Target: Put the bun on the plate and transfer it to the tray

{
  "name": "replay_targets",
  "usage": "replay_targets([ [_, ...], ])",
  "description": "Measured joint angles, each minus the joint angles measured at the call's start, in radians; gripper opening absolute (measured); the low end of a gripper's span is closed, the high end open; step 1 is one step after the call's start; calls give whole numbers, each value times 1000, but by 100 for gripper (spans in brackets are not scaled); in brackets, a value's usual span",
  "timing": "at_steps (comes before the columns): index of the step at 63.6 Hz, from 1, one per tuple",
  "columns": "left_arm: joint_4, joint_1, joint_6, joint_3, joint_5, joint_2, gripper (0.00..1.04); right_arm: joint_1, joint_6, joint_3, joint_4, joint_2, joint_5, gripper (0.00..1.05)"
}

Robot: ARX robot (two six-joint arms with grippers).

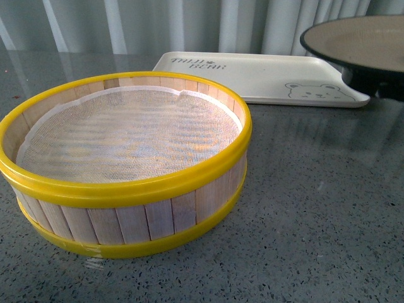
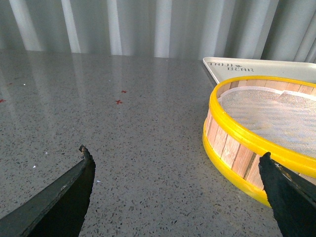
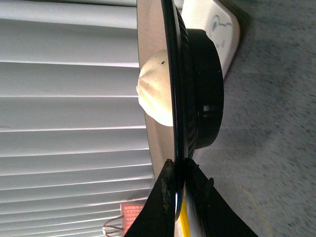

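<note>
Pale pleated curtains (image 1: 189, 25) hang behind a grey speckled bench (image 1: 315, 208), and the tray (image 1: 265, 76) lies flat on it near them, its bear face at one end.

We judge the first half of the task done. The bun (image 3: 153, 94) sits on the plate (image 1: 363, 35), and the basket (image 1: 126, 189) in front of the tray holds only its white mesh liner. The second half is under way. The right end effector (image 3: 180, 173) is clenched on the plate's black rim, one finger on each face of it, and carries the plate at the tray's bear-face end. From the front the plate looks raised rather than resting. Its black foot shows close to the tray's corner, but we cannot tell whether it hangs fully over the tray or only beside that end. What remains, as we read it, is to bring the plate over the tray, set it down and let go.

The left end effector (image 2: 175, 152) is released, its dark fingers (image 2: 69, 192) spread wide with nothing between them, low over bare bench on the side of the basket away from the tray.

The bun is cream-white, pleated and peaked, with a small dark speck on its surface. Only its profile shows above the tan inside of the plate. It sits away from the pinched rim.
</note>
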Motion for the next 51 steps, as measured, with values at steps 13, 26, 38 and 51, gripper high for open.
replay_targets([
  [13, 0, 0, 0, 0, 0, 0, 98, 66, 15, 227, 33, 230, 56, 2],
  [26, 0, 0, 0, 0, 0, 0, 98, 121, -23, 403, -31, 395, 66, 2],
  [38, 0, 0, 0, 0, 0, 0, 98, 135, -43, 539, -91, 505, 74, 2],
  [51, 0, 0, 0, 0, 0, 0, 98, 135, -44, 645, -147, 601, 85, 2],
])
